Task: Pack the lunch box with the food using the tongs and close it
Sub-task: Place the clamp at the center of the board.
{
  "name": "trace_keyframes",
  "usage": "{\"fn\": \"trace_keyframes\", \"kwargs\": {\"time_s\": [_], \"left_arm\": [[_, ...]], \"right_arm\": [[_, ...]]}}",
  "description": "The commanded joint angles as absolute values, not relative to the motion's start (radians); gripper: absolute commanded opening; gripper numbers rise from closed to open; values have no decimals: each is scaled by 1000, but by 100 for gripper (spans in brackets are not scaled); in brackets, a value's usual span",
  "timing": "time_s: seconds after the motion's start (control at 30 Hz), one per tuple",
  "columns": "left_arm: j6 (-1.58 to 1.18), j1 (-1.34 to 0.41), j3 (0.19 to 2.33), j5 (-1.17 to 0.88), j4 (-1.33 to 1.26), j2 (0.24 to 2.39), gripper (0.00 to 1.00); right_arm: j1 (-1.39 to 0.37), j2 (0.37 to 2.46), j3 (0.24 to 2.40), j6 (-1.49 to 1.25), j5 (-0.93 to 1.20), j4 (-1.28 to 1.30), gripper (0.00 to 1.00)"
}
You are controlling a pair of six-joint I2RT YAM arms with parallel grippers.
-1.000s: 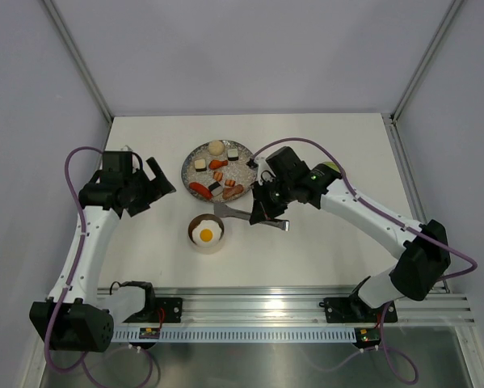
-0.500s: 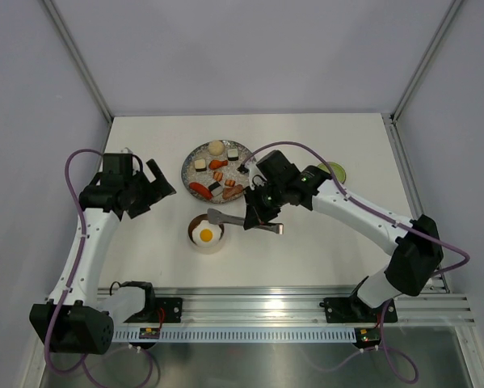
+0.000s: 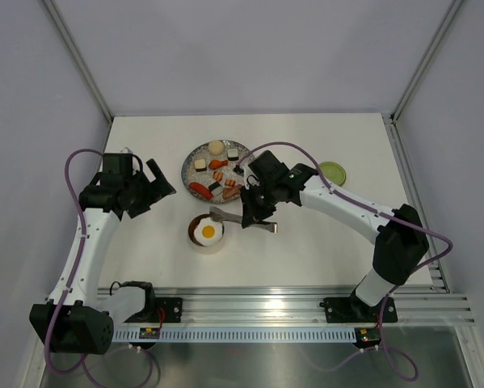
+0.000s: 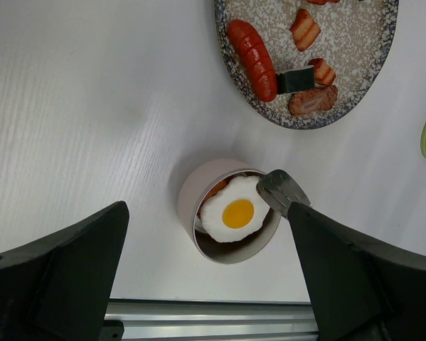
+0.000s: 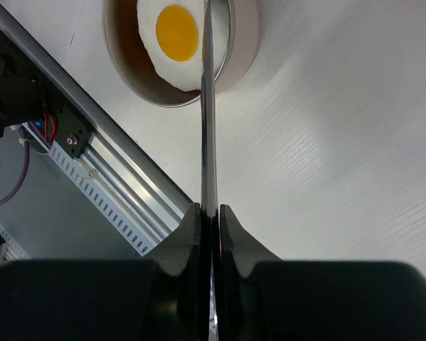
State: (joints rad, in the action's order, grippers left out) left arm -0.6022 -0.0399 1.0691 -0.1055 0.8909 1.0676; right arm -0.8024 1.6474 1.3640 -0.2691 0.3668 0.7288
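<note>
Okay, status: egg in box, tongs over the rim

Right gripper (image 5: pixel 211 213) was clamped tight on the tongs (image 5: pixel 208 106), and in the wrist view its fingers were pinched on the thin metal with no gap. The tongs ran out from it toward the lunch box (image 4: pixel 188 206), roughly level in the top view. Their tip (image 4: pixel 282 190) sat at the box rim just beside the fried egg (image 4: pixel 235 213). I couldn't tell whether it touched.

The fried egg lay yolk up inside the lunch box, with something red-brown showing under its edge. The box stood on the table (image 3: pixel 322 250) just in front of the plate (image 3: pixel 187 166), apart from it.

The plate held a sausage (image 4: pixel 254 58), a cream ball (image 3: pixel 216 147), rolls and orange bits.

The lid (image 3: pixel 332 173) lay flat on the table to the right, well apart from the box.

Left gripper (image 3: pixel 155 194) hung off to the left with its jaws spread wide, holding nothing.
</note>
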Motion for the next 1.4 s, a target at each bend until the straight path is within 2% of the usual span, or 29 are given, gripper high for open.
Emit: {"fn": "trace_keyframes", "kwargs": {"time_s": [0.0,0.27,0.5,0.8,0.97,1.23,1.27,1.33,1.37], "left_arm": [[-603,-35,1066,-118,850,1060,99],[-601,-34,1063,-126,844,1069,99],[-603,-35,1066,-133,839,1071,99],[-598,-35,1057,-137,835,1074,99],[-600,-34,1046,-140,827,1072,99],[-601,-35,1040,-140,831,1062,99],[-600,-35,1037,-140,830,1060,99],[-597,-34,1032,-146,825,1058,99],[-595,-34,1028,-146,827,1058,99]], "right_arm": [[-805,1559,1446,-264,316,741,0],[-746,1445,1468,-293,81,744,0],[-553,1411,1336,-339,-67,716,0],[-505,1388,1111,-377,-308,577,0],[-505,1362,945,-368,-311,369,0],[-505,1462,916,-377,-314,270,0],[-505,1477,920,-376,-308,259,1],[-505,1494,925,-376,-299,253,8],[-505,1512,937,-376,-298,253,20]]}}
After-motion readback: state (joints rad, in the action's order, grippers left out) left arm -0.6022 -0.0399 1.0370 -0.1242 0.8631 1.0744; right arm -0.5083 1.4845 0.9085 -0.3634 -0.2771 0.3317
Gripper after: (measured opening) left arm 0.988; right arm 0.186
